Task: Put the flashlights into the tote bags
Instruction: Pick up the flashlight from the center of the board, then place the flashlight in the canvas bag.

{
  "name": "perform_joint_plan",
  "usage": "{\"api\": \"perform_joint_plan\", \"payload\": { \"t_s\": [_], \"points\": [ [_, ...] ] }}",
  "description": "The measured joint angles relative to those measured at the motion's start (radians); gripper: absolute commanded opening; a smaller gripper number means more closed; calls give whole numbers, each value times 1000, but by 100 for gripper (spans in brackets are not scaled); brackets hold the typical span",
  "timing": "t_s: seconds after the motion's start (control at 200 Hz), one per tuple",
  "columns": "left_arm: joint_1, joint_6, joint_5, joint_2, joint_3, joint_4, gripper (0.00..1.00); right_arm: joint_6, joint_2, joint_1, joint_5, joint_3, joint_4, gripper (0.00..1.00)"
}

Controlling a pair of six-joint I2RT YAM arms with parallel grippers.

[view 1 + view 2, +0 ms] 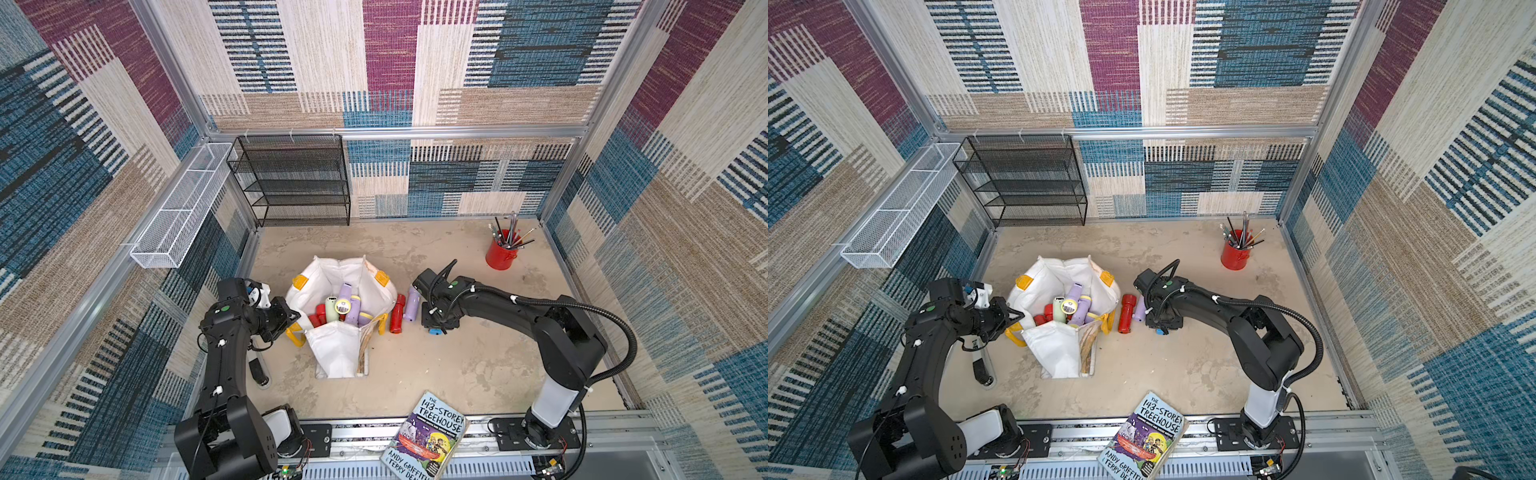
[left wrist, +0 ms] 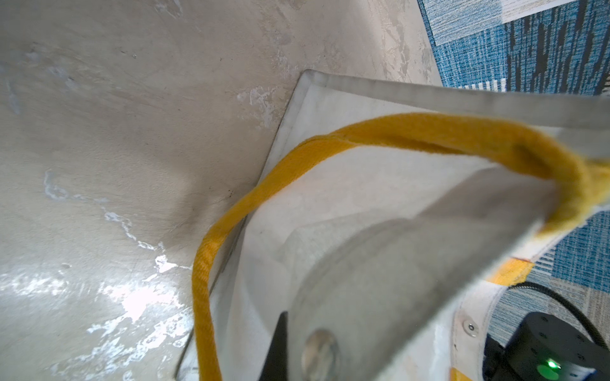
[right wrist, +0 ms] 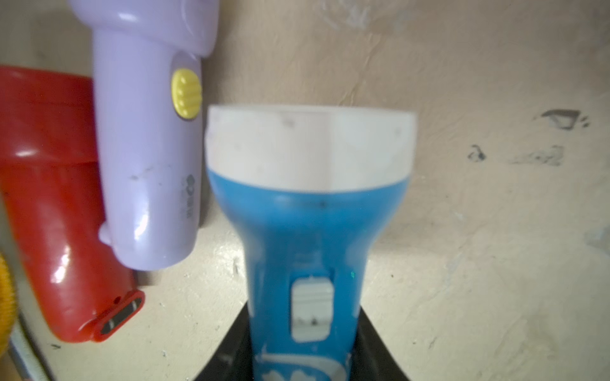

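Left fingers together, pinching tote bag rim beside yellow handle. Judged purpose: keep mouth open and bag steady.
Right fingers clamped on blue flashlight body, head pointing away from fingers, low at bench; cannot tell if lifted.
Lilac flashlight and red flashlight lie between right fingers and bag.
Several flashlights already inside, just beyond left fingers.

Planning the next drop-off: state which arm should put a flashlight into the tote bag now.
Right. The right gripper is closed around the blue plastic flashlight with a white head, beside the white fabric tote bag with yellow handles. The left gripper is shut on the bag's edge, holding it open.
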Motion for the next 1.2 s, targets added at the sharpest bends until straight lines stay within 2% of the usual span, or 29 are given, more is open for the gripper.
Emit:
{"api": "perform_joint_plan", "payload": {
  "t_s": [0.336, 0.681, 1.017, 1.202],
  "points": [
    [0, 0, 0, 3, 0, 0, 0, -37, -43, -6, 16, 155, -51, 32],
    [0, 0, 0, 3, 0, 0, 0, -89, -41, -5, -10, 386, -74, 29],
    [0, 0, 0, 3, 0, 0, 0, -114, -1, 54, -60, 555, -71, 29],
    [0, 0, 0, 3, 0, 0, 0, -129, 67, 97, -114, 665, -61, 29]
  ]
}}
